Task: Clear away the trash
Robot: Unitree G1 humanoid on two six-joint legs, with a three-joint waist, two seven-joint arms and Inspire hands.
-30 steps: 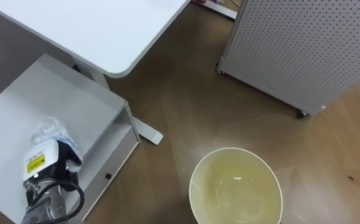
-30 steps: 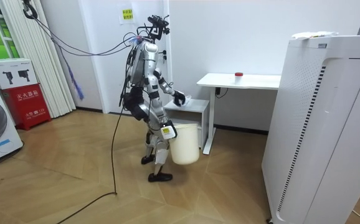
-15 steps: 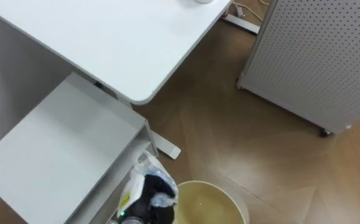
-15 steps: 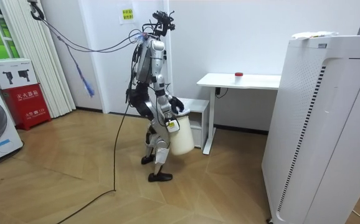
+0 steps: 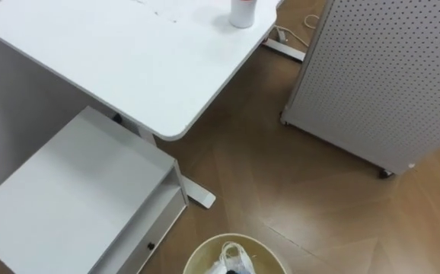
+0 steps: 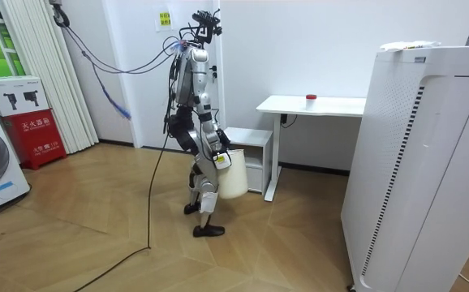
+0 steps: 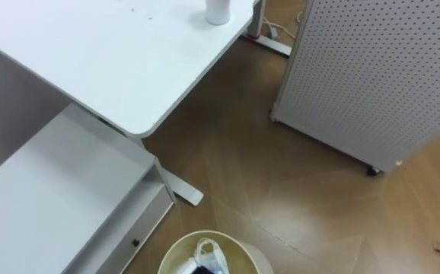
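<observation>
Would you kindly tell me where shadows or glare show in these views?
Left eye view: the low cabinet lies dimmer under the white desk, and the wood floor shows a pale sheen above the bucket. Room view: even light, soft floor reflections, no harsh glare.

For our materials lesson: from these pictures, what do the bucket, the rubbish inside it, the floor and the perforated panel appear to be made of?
Bucket: probably plastic, cream, with a smooth thin rim.
Rubbish: looks like thin crumpled plastic film, whitish and translucent.
Floor: wood or wood-look laminate, with brown grain and plank seams.
Perforated panel: pale sheet with regular holes, metal or plastic; cannot tell.
</observation>
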